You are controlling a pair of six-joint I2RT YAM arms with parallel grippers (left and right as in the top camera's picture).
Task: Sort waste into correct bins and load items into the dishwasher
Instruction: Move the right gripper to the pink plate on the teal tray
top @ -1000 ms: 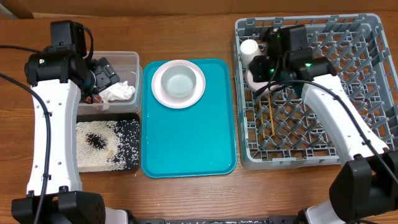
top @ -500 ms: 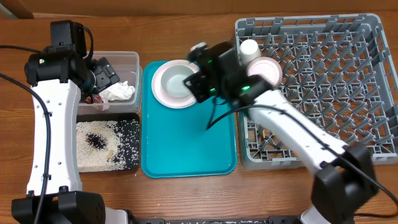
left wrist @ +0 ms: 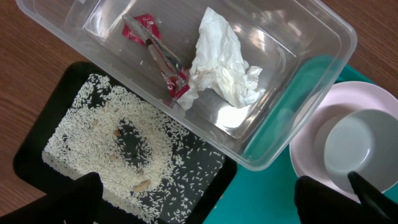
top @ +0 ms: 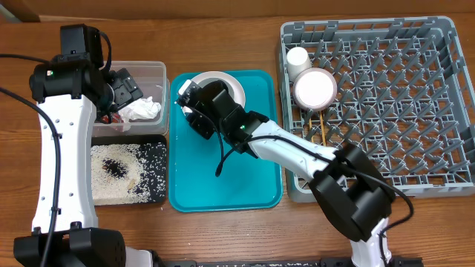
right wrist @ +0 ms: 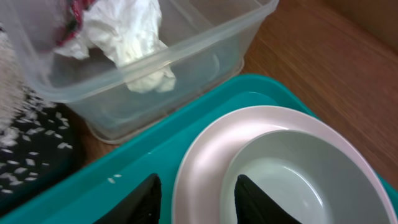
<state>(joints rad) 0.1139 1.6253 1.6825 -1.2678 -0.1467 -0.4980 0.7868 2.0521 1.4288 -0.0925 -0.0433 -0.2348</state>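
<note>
I see the grey dish rack (top: 445,26) holding the white cup (top: 298,59), one bowl (top: 315,88) and the chopsticks (top: 323,133). The teal tray (top: 223,174) carries the plate (right wrist: 205,155) with a second bowl (right wrist: 286,174) on it, the clear tub (left wrist: 323,43) has the napkin (left wrist: 224,68) and red wrapper (left wrist: 161,62), and the black tray (left wrist: 28,158) has the rice (left wrist: 93,143). The right arm reaches across the teal tray with the right gripper (right wrist: 198,186) parted and empty over the plate's rim, the left gripper (left wrist: 199,186) is spread wide and empty above tub and black tray, and the wrapper print is unreadable.
</note>
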